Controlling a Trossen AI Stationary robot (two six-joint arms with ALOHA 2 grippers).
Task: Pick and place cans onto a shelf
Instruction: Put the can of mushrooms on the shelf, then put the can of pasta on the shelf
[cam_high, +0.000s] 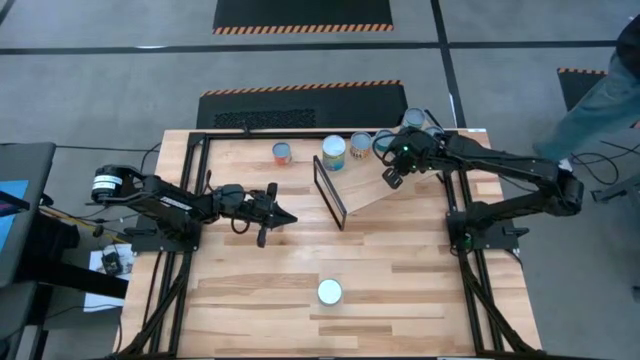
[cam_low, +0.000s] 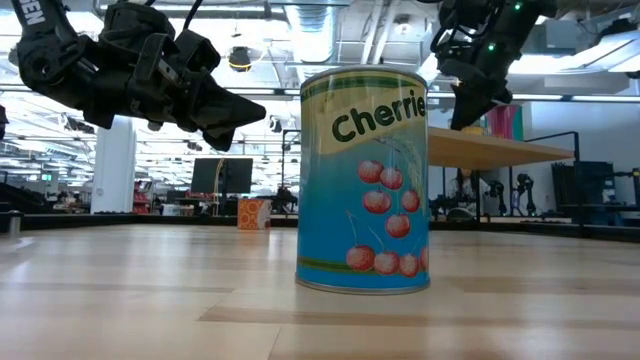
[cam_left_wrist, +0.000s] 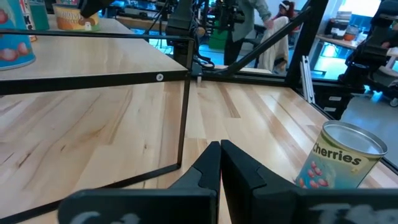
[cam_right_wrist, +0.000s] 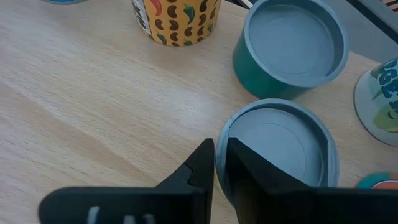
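The right gripper (cam_high: 392, 177) is held over the slanted plywood shelf (cam_high: 372, 193), fingers nearly together and gripping nothing, just above a grey-lidded can (cam_right_wrist: 283, 149) beside a teal can (cam_right_wrist: 290, 48), while the left gripper (cam_high: 285, 216), fingers together, is poised mid-table, well apart from the cherries can (cam_high: 329, 292).
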